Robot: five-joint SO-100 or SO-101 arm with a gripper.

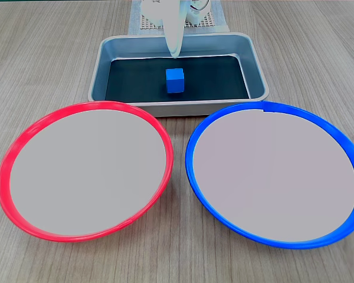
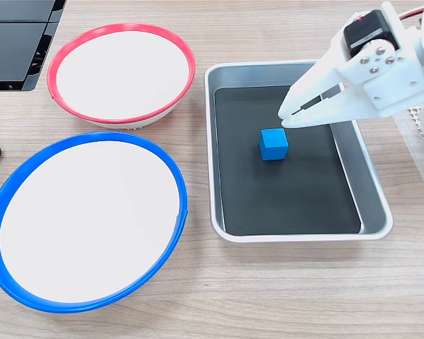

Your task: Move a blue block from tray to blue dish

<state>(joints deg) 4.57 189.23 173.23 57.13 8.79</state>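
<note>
A: Where is the blue block (image 1: 174, 80) seen, and how does it look?

B: It is seen resting flat on the dark bottom of the tray (image 1: 256, 71), near the middle and clear of every wall. It is a small bright blue cube with plain matte faces. No writing, label or brand mark can be read on it, nor on anything else in either fixed view.

A: And the gripper (image 2: 285, 116)?

B: It is held above the tray, its white tip just beside the block toward the tray's far wall in a fixed view (image 1: 176, 52). The block is not touched. The jaws are seen close together, with only a thin slit between the two white fingers (image 2: 318, 85), and nothing is held in them.

A: What is found around the tray?

B: The tray is grey metal, with rounded corners and raised walls. Two round shallow dishes are set just beside one long side of it. The blue dish (image 2: 28, 182) has a bright blue rim and a pale flat centre. The red dish (image 2: 71, 53) is matched to it in size. The dishes lie side by side, nearly touching. Everything is carried on a wood-grain tabletop (image 1: 318, 35). A dark flat object (image 2: 14, 35) is seen at one corner in a fixed view.
</note>
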